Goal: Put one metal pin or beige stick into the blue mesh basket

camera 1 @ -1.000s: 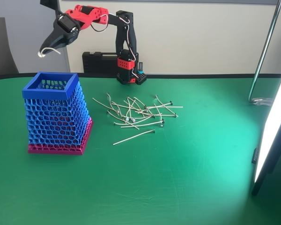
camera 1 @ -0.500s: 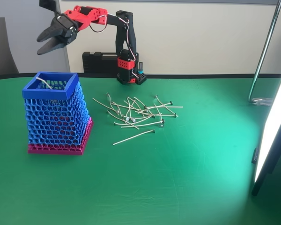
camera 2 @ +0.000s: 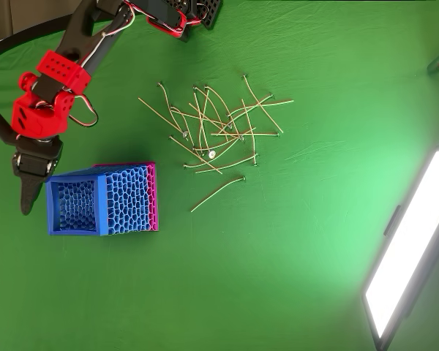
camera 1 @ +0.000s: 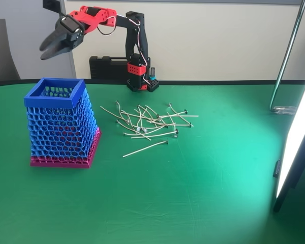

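Blue mesh basket (camera 1: 60, 122) upright, beige sticks (camera 1: 150, 124) scattered beside it

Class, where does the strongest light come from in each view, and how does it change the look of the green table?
Fixed view: a light panel at the right edge washes the table paler beside it. Overhead view: the same panel glares white at lower right, brightening the cloth nearby.

— Where's your end effector (camera 1: 47, 51)?

— I see it high at the upper left, above the blue mesh basket (camera 1: 61, 123) and apart from it, jaws a little parted with nothing between them.

— And the sticks?

— A loose, crossing pile of beige sticks (camera 1: 150, 123) lies on the green worktop (camera 1: 193, 203) to the basket's right; one stick (camera 1: 145, 148) sits alone just in front of the pile. The basket stands upright on its pink base.
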You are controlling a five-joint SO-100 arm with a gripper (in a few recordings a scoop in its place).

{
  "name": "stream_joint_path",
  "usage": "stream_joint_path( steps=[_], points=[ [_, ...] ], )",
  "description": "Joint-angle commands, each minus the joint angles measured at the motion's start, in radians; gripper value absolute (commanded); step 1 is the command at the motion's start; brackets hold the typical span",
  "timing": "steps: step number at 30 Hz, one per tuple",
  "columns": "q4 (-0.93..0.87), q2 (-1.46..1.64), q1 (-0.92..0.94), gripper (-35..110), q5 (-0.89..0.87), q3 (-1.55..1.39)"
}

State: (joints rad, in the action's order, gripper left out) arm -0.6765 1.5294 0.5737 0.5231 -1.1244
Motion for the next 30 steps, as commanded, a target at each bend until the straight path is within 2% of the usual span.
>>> stream_joint_path(
  steps=[1, 11, 18, 23, 30],
  points=[
    [-0.035, 0.051, -0.029, 1, -0.034, -0.003],
    [-0.147, 0.179, -0.193, 1, -0.11, -0.118],
    [-0.299, 0.284, -0.357, 1, -0.126, -0.224],
    [-0.33, 0.471, -0.453, 1, -0.149, -0.443],
    [-0.285, 0.854, -0.532, 1, -0.219, -0.83]
  ],
)
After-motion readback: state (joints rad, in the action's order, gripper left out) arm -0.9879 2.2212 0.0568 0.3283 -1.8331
